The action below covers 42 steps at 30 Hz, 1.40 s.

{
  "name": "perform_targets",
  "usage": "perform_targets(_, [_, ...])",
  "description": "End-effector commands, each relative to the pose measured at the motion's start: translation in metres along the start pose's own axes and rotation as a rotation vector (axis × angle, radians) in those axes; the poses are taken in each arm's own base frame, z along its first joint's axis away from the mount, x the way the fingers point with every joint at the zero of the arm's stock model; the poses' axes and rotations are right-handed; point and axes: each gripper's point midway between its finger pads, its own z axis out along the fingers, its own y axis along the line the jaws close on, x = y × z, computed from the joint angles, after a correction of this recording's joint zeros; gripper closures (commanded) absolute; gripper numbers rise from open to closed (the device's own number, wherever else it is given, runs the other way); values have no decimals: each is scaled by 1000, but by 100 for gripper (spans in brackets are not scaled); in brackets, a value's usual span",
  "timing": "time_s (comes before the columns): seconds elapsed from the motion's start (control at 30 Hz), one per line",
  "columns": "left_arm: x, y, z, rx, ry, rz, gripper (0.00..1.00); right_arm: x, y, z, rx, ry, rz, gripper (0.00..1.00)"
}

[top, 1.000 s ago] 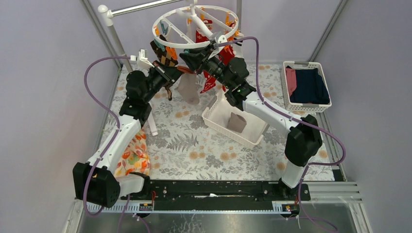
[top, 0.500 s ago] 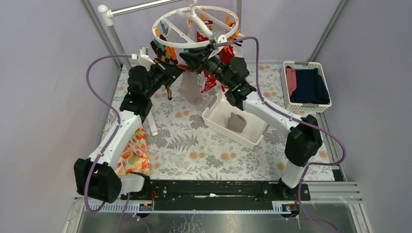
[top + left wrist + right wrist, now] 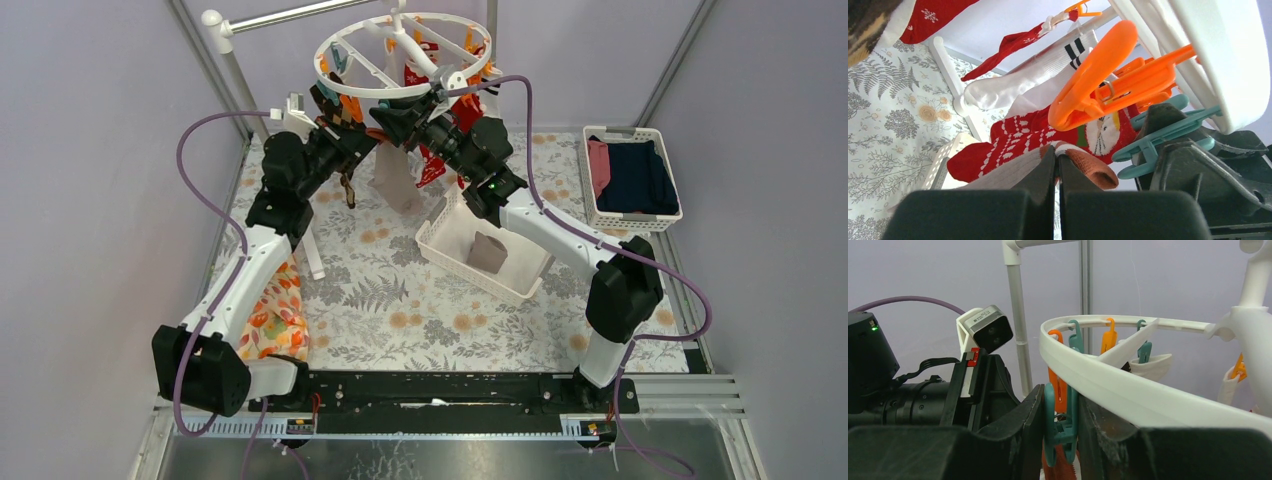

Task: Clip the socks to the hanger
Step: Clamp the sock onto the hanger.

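Note:
The round white hanger (image 3: 405, 55) hangs at the back, with several socks clipped to it. My left gripper (image 3: 362, 142) is just under its near rim, shut on the orange-brown cuff of a taupe-grey sock (image 3: 392, 182) that dangles below. In the left wrist view the left gripper (image 3: 1057, 153) pinches that sock (image 3: 1008, 172) right beside a teal clip (image 3: 1168, 132) and under an orange clip (image 3: 1098, 85). A red Christmas sock (image 3: 1018, 140) and a white striped-cuff sock (image 3: 1038, 70) hang behind. My right gripper (image 3: 1060, 396) is shut on the teal clip (image 3: 1049, 440) under the ring (image 3: 1128, 390).
A white slatted basket (image 3: 470, 282) below the hanger holds another taupe sock (image 3: 488, 250). A second basket (image 3: 660, 218) at the right holds navy and pink clothes. An orange floral cloth (image 3: 275, 315) lies by the left arm. A grey pole (image 3: 240, 80) stands back left.
My left gripper has held the taupe sock almost still by the hanger's rim. The right gripper has stayed on the clip.

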Motion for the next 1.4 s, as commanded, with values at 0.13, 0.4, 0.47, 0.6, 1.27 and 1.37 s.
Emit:
perform_targets(0.13, [-10,-14,5,32,-11,-23,100,-23,2,7,-33,-53,-47,91])
perform_targets(0.4, [-9,-15,9,31,-5,-34,100,-23,2,7,-37,-49,-66,92])
perform_targets(0.47, [-8,-17,9,34,-4,-35,100,-22,1,7,-34,-46,-75,92])
perform_targets(0.6, [-8,-21,7,43,-6,-34,100,-21,0,6,-29,-42,-95,92])
perform_targets(1.27, [2,-33,-9,79,6,-39,100,-28,-8,1,27,-64,-175,92])
perform_targets(1.37, [6,-31,-10,78,13,-47,100,-31,-9,0,33,-75,-179,92])
